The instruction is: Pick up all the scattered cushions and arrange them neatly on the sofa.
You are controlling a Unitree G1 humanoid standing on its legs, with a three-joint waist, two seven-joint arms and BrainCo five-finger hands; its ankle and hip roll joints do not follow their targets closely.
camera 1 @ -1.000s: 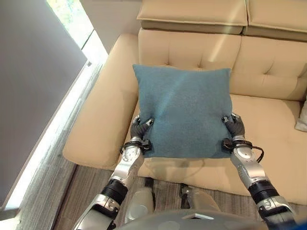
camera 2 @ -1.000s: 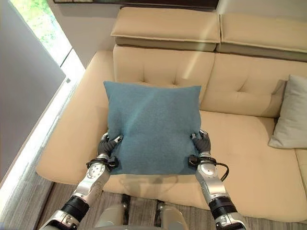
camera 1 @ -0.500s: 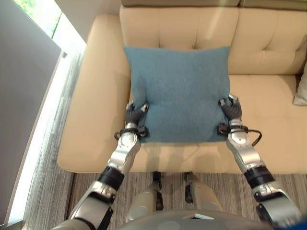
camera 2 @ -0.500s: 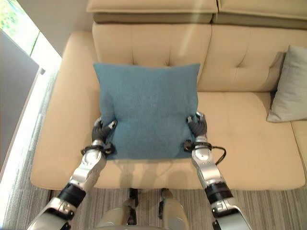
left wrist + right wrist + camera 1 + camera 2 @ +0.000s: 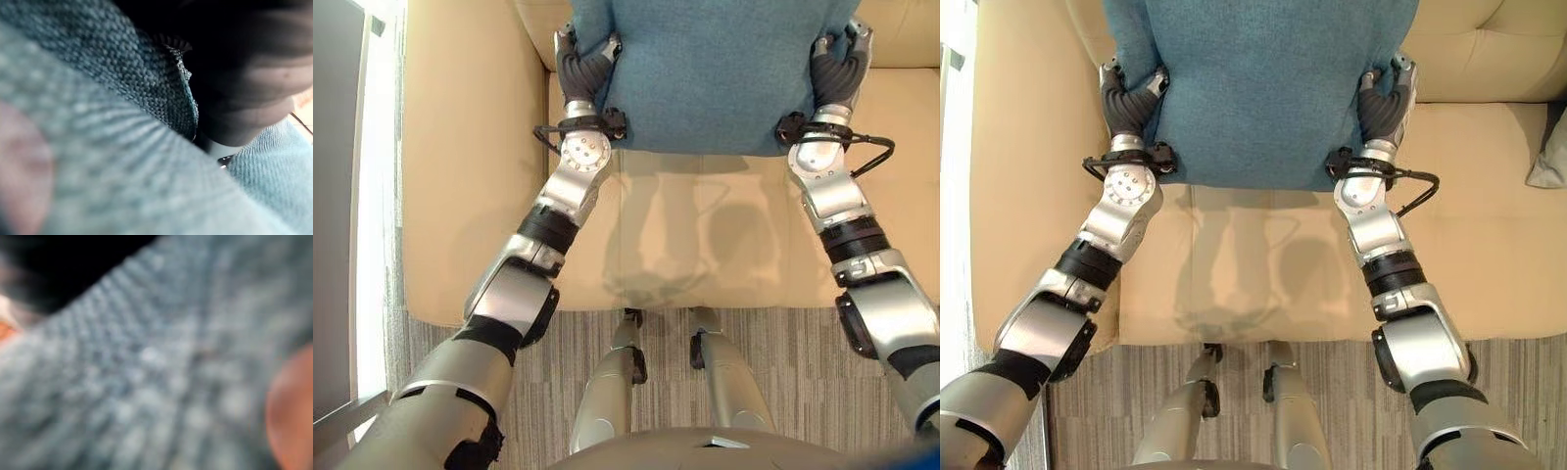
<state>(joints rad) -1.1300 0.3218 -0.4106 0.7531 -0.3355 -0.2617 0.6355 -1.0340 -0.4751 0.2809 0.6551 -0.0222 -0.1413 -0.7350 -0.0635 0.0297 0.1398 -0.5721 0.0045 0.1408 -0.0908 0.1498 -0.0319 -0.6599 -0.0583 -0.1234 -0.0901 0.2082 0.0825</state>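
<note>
Since earlier: view tipped down, blue cushion (image 5: 710,69) carried further over sofa (image 5: 1489,264) seat | left hand (image 5: 582,73) and right hand (image 5: 835,73) clamped on its side edges | judged soft, light; edges best gripped.

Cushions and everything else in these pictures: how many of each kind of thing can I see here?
Blue cushion: 1, held between both hands above the seat
Grey cushion: 1, at the picture's right edge on the sofa
Beige sofa: 1
Robot hand: 2, left robot hand and right robot hand, one on each side edge of the blue cushion
Total: 5
</note>
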